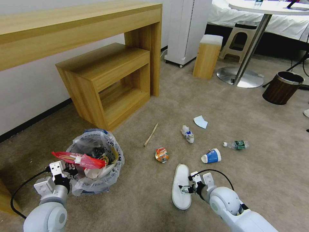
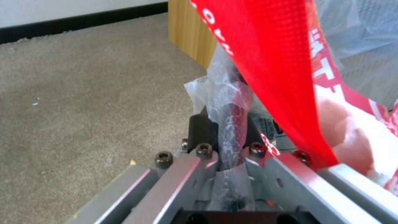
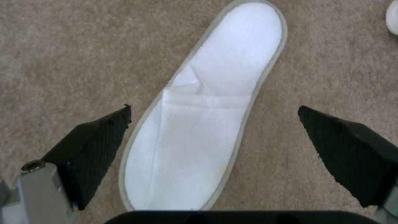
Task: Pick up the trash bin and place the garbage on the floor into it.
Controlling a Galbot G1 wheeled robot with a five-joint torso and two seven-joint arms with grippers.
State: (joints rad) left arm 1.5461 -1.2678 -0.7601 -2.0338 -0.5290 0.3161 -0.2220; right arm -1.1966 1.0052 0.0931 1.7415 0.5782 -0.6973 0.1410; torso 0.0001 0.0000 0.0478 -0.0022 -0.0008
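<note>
- The left gripper (image 1: 64, 172) is clamping the liner of the trash bin (image 1: 96, 161), its fingers (image 2: 202, 129) pinching the crinkled clear plastic; the bin is sitting on the carpet directly ahead of this gripper and touching it.
- A red wrapper (image 1: 80, 160) is lying across the bin's mouth, just beyond the left fingers.
- The right gripper (image 1: 187, 187) is hanging low over a white slipper (image 1: 181, 185), jaws spread wide, with the black pads (image 3: 95, 146) standing on either side of the slipper and not touching it.
- The slipper is lying flat directly below and between the right jaws, its long axis running diagonally, from near left to far right, so the jaws are straddling its narrow width; judging by this, a straight descent should be enough to bracket it.
- The right arm is much the nearer to the slipper; the left is occupied with the bin.
- Beyond the right gripper, well apart from it, other litter is lying: a crushed can (image 1: 161, 154), a blue paper cup (image 1: 211, 156), a clear bottle (image 1: 236, 145), a wooden stick (image 1: 151, 134), and pale blue paper (image 1: 200, 122).
</note>
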